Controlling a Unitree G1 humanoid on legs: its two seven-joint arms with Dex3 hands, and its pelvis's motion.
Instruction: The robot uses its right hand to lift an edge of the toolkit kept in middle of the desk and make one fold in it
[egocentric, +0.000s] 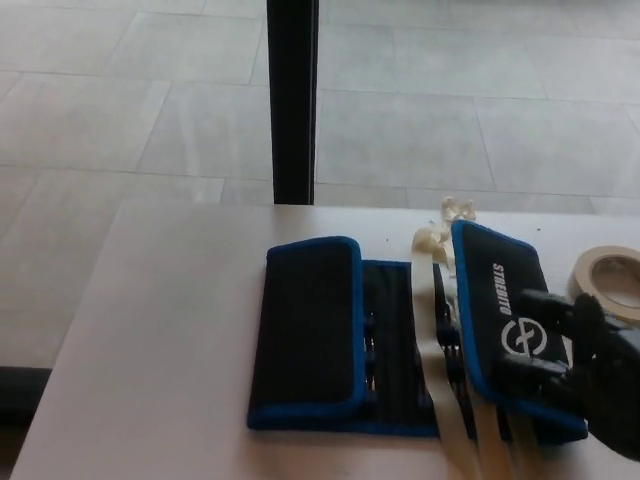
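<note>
— What do we see on the pale desk (160, 330)?

— We see the black fabric toolkit with blue trim (400, 345) lying in the middle of it. Its left flap is folded flat over the inside, and its right flap, with white lettering and a round logo on its outer face, is turned over toward the centre.

— And the right hand (575, 365)?

— We see it at the lower right edge, black, its fingers (545, 300) spread against the outer face of that right flap.

— Anything else?

— Cream cloth straps (440, 370) run down across the open middle section, partly under the folded flap. A roll of beige tape (610, 280) lies just beside the toolkit on the right. A black post (293, 100) stands behind the desk.
</note>
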